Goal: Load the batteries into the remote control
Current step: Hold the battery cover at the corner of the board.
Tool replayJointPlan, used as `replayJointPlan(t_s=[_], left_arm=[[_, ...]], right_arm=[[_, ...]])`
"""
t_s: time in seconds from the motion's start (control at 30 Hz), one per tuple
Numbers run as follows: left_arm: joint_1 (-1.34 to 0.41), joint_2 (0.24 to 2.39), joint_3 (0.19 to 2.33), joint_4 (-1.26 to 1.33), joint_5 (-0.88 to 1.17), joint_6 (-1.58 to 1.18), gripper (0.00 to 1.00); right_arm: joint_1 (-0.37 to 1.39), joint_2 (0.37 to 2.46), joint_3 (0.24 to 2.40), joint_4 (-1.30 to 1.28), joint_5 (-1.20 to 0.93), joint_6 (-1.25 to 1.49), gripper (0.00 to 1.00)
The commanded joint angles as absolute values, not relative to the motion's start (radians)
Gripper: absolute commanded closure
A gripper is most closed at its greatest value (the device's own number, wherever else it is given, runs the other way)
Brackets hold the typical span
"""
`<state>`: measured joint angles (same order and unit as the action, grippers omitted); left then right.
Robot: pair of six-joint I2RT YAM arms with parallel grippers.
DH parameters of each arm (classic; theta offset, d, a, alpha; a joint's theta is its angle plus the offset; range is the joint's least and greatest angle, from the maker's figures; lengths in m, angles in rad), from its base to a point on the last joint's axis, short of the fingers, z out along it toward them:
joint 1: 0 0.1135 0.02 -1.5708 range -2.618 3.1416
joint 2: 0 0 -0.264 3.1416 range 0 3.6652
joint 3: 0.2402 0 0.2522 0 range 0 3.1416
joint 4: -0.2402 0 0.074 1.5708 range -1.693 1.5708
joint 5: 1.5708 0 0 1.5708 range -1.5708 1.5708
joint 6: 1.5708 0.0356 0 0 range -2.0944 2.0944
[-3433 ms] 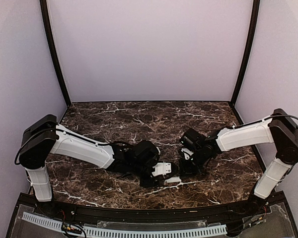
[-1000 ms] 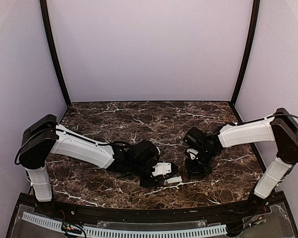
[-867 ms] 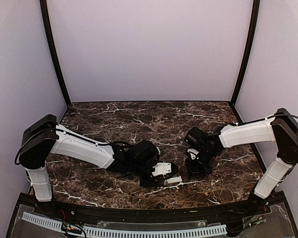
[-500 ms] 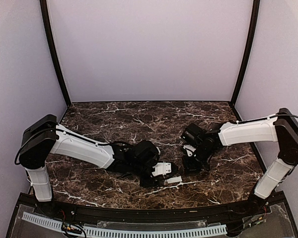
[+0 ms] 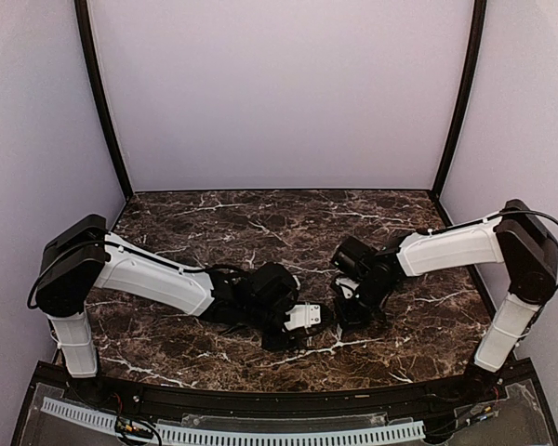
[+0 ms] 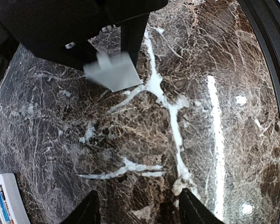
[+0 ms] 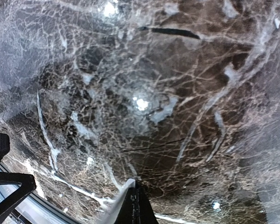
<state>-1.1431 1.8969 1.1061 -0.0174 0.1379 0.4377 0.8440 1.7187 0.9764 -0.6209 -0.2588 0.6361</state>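
Left wrist: left gripper (image 6: 140,211) spread wide over marble (image 6: 154,140); right gripper (image 7: 130,206) clamped on grey cover (image 6: 113,71).

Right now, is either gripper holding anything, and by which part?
The right gripper pinches the flat grey cover piece by one edge; the left gripper is open and holds nothing.
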Motion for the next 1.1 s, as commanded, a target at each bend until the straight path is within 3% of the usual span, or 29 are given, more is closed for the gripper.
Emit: replayJointPlan(t_s=[0.0, 0.5, 0.83, 1.07], left_arm=[[-1.148, 1.886, 1.099, -0.041, 0.134, 0.446, 0.43], [-1.149, 1.882, 1.104, 0.008, 0.163, 0.428, 0.44], [-1.167, 1.897, 1.075, 0.162, 0.264, 0.558, 0.56], [-1.167, 1.933, 1.071, 0.194, 0.252, 0.623, 0.57]], right_arm=[[0.843, 1.736, 0.950, -0.601, -0.262, 0.632, 1.00], [0.833, 1.751, 0.908, -0.565, -0.277, 0.640, 1.00], [0.827, 1.756, 0.884, -0.535, -0.290, 0.644, 1.00], [0.825, 1.756, 0.868, -0.515, -0.299, 0.643, 1.00]])
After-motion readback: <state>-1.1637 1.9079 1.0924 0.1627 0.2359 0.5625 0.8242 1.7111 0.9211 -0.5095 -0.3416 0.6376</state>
